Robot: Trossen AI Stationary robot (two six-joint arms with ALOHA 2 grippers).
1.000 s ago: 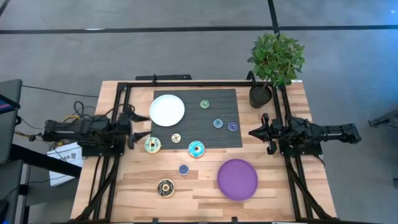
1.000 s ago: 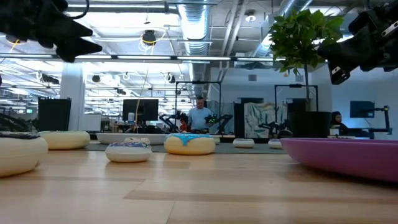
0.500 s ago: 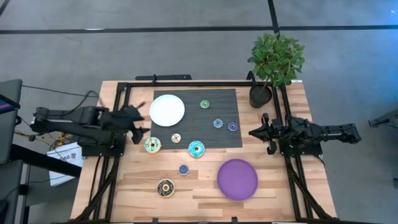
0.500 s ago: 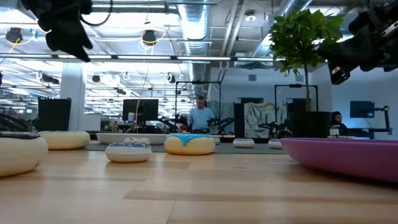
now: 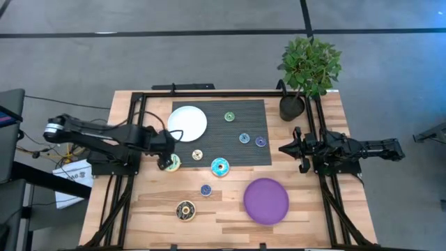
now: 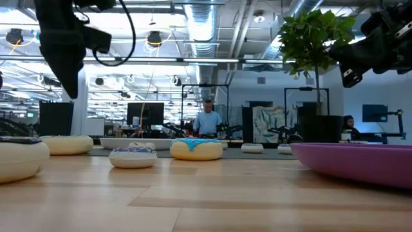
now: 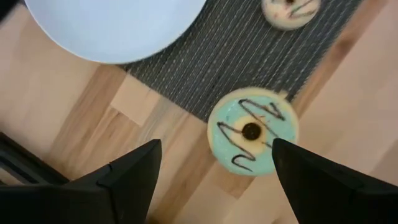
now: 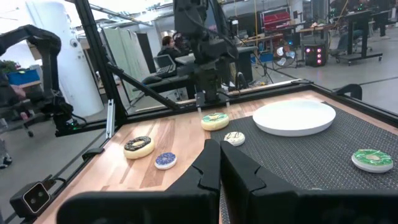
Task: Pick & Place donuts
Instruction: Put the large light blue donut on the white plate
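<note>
Hovering open, the left gripper [image 7: 211,171] seemingly sits above the teal donut [image 7: 252,130].

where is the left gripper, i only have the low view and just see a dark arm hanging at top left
Observer: The left gripper is over the teal donut, just off the dark mat.
Operator: open or shut
Observer: Open; in the left wrist view its fingers stand wide, with the donut between them but not touched.
Operator: and the right arm
Observer: The right gripper is shut and empty, waiting at the table's right side beside the mat.
Operator: anything on the plates yet
Observer: No; the white plate and purple plate both lie bare.
</note>
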